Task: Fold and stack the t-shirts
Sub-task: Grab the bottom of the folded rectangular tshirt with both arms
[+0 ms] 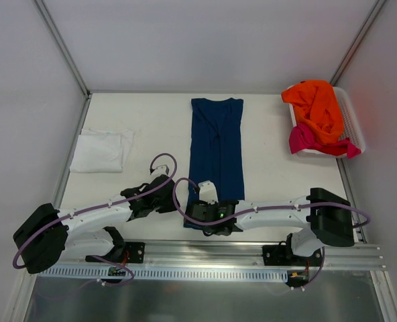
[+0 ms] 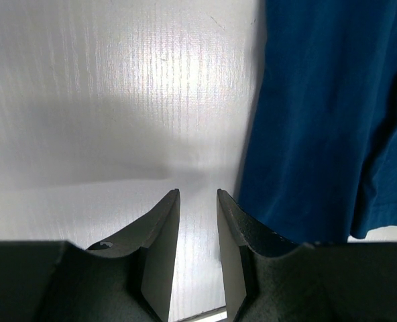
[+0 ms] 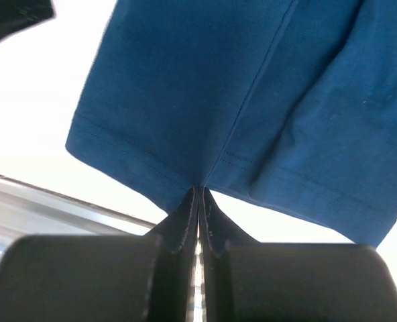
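Observation:
A navy blue t-shirt [image 1: 216, 144] lies on the table as a long narrow strip, collar end far. My right gripper [image 1: 202, 220] is at its near hem, shut on the hem edge [image 3: 200, 189]; the navy cloth [image 3: 239, 87] spreads away from the fingertips. My left gripper [image 1: 172, 201] is open and empty [image 2: 197, 196] over bare table, just left of the shirt's left edge [image 2: 326, 114]. A folded white t-shirt [image 1: 102, 150] lies at the far left. An orange t-shirt [image 1: 317, 107] and a magenta-pink one [image 1: 304, 139] lie heaped in the basket.
A white slatted plastic basket [image 1: 355, 124] stands at the far right by the table's right edge. Metal frame posts rise at the back corners. A metal rail [image 1: 205, 258] with both arm bases runs along the near edge.

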